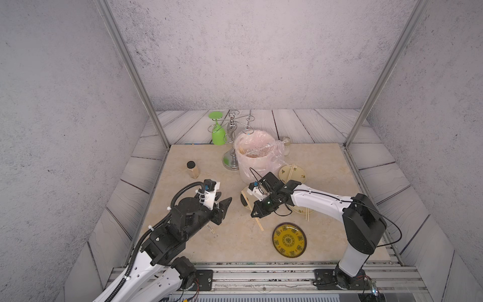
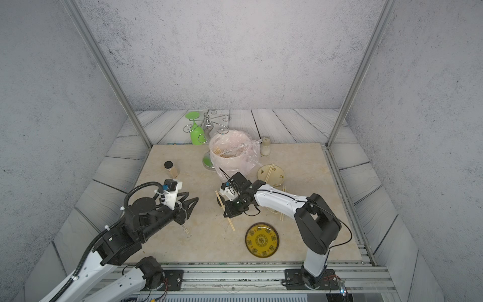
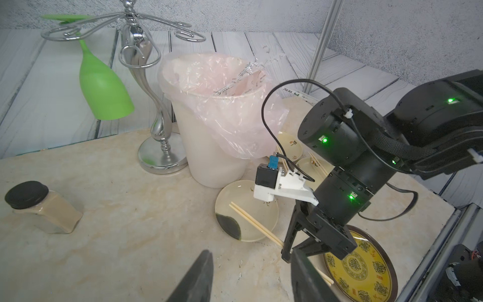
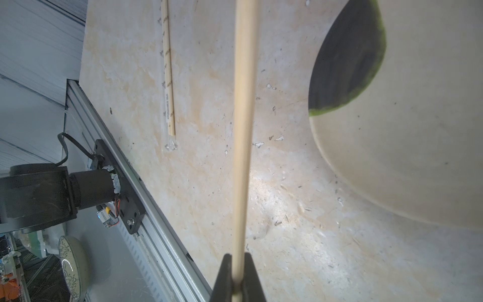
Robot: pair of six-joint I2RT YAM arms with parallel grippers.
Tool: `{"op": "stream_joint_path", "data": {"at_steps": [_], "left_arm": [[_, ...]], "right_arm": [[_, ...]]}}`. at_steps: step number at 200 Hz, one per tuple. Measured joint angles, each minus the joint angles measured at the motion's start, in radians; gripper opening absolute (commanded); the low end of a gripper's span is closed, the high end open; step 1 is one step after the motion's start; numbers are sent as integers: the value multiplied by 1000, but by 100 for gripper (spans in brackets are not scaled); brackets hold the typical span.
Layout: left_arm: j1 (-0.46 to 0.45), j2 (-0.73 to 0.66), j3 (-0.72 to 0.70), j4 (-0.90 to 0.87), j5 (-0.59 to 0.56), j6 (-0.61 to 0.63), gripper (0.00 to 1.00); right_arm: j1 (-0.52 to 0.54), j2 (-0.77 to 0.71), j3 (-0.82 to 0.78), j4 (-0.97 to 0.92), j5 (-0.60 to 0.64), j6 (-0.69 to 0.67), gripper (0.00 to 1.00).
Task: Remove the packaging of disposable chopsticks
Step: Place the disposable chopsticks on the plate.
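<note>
My right gripper [image 1: 253, 215] [image 4: 238, 257] is shut on a bare pair of pale disposable chopsticks [image 1: 258, 223] [image 3: 251, 219] [image 4: 243, 104]. That pair lies slanted across a cream plate with a dark leaf patch [image 1: 244, 202] [image 4: 405, 130]. My left gripper [image 1: 223, 200] [image 3: 251, 253] hangs open over bare table to the left, with nothing between its fingers. A wrapped pair, still in its printed translucent packaging [image 4: 167, 68] [image 2: 185, 228], lies on the table under the left arm. Empty packaging sleeves [image 1: 257, 150] [image 3: 235, 83] lie in the bag-lined bin.
The white bin with a pink bag [image 1: 253, 167] stands behind the right gripper, next to a chrome glass rack [image 1: 231, 154] holding a green glass [image 1: 218, 134]. A yellow plate [image 1: 288, 239] lies at the front. Two more plates with chopsticks [image 1: 291, 174] [image 1: 303, 210] and a jar [image 1: 193, 169] are nearby.
</note>
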Motion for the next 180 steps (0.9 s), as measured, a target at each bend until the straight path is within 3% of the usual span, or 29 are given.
{"op": "stream_joint_path", "data": {"at_steps": [104,180], "left_arm": [[0,-81,-46,-17,-91,-39,52],[0,-257,-38,-100,-335,45,53]], "right_arm": [[-49,68,106,-94,12,-80,0],[-58,77,90,-97,11,-85,0]]}}
